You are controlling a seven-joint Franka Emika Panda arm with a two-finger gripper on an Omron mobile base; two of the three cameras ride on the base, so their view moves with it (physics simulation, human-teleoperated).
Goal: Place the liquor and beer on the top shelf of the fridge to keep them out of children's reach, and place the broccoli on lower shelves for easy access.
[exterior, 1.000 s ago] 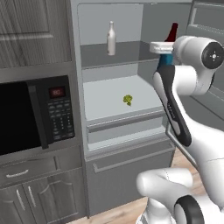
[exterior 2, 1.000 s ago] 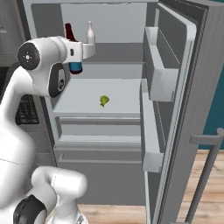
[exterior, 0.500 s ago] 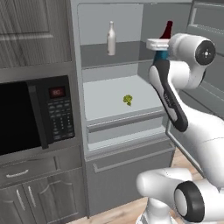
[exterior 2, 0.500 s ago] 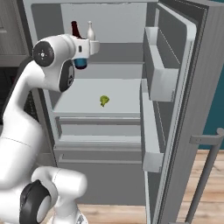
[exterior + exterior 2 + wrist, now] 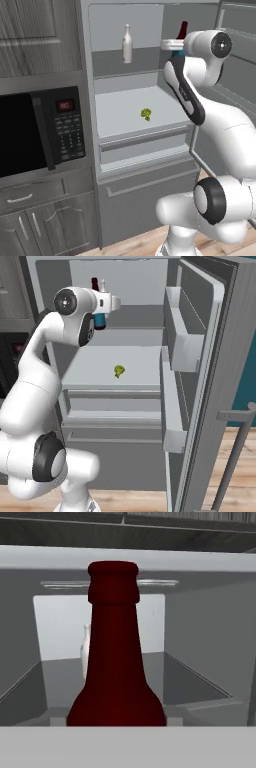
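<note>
The fridge stands open, its door swung wide at 3 o'clock in the right base view. The arm is raised to the level of the top shelf, and the jaws pinch the beer by its body. In the right base view the blue label band shows just below the white hand and the dark neck rises above it at 12 o'clock. In the hand view the red-brown neck of the beer stands upright and close, dead centre, with the pale fridge interior behind it. Whether the bottle's base touches the shelf board I cannot tell, since the hand and arm cover it.

The liquor stands upright on the top shelf, towards the back wall, at about 9 o'clock from the beer in the left base view and well apart from it. In the hand view a pale sliver of it peeks out at 9 o'clock of the beer's neck.

The broccoli lies on one of the lower shelves, the whitish board directly beneath the top shelf, at about 6 o'clock from the liquor. In the right base view it sits near the middle of that board.

A black microwave sits at 9 o'clock of the fridge, built into grey cabinets
</note>
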